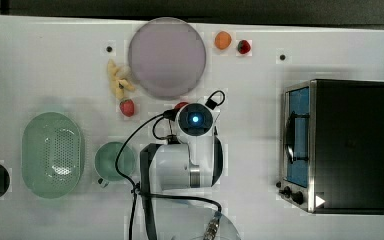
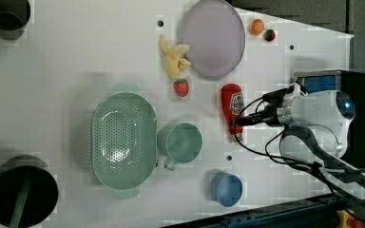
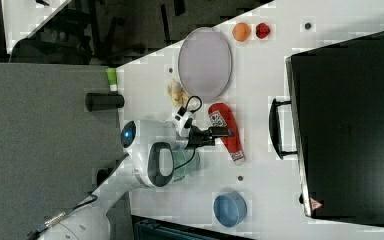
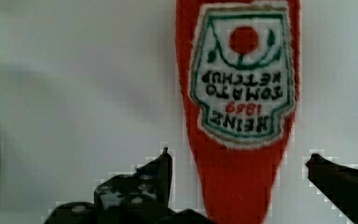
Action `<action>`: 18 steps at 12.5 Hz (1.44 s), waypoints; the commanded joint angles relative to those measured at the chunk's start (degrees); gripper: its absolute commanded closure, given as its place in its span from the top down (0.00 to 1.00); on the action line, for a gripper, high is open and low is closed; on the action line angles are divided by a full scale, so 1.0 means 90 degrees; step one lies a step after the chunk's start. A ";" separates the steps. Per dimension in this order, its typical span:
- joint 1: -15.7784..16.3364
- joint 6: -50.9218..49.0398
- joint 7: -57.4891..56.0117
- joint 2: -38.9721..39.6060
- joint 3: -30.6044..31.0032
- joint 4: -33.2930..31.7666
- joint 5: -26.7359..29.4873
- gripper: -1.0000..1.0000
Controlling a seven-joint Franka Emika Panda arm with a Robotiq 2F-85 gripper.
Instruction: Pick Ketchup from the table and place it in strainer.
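The Ketchup (image 2: pixel 230 100) is a soft red bottle with a white label, lying flat on the white table between the lilac plate and the green mug. My gripper (image 2: pixel 240 121) hangs just over its narrowing neck end. In the wrist view the Ketchup (image 4: pixel 240 88) runs between my two dark fingers (image 4: pixel 158 170), which stand wide apart on either side of the neck, open and holding nothing. The right view has my gripper (image 3: pixel 224 132) across the Ketchup (image 3: pixel 220 114). The strainer (image 2: pixel 123 141), a pale mint oval basket, sits empty beyond the mug at the left view's left; it is also in the top view (image 1: pixel 53 154).
A teal mug (image 2: pixel 183 142) stands between the strainer and the Ketchup. A blue cup (image 2: pixel 225 188), a lilac plate (image 2: pixel 212 38), a strawberry (image 2: pixel 181 87) and a yellow piece (image 2: pixel 175 59) lie nearby. A black oven (image 1: pixel 347 145) fills the top view's right. Dark cans (image 2: pixel 21 192) stand at the left view's left corners.
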 commanded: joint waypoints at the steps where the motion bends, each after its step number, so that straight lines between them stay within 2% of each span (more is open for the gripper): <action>1: -0.0064 0.0538 -0.0227 0.0085 0.0066 -0.0023 -0.0010 1.00; 3: -0.0065 0.0697 -0.0218 0.0252 0.0062 -0.0064 -0.0010 1.00; 4: -0.0067 0.0753 -0.0213 0.0298 0.0056 -0.0077 -0.0010 0.96; 7: -0.0070 0.0907 -0.0193 0.0299 0.0053 -0.0108 -0.0010 0.61; 12: -0.0108 0.0511 -0.0192 -0.0560 0.0037 -0.0008 -0.0009 0.59; 18: -0.0111 -0.1937 -0.0191 -0.2275 -0.0028 0.0572 0.0000 0.59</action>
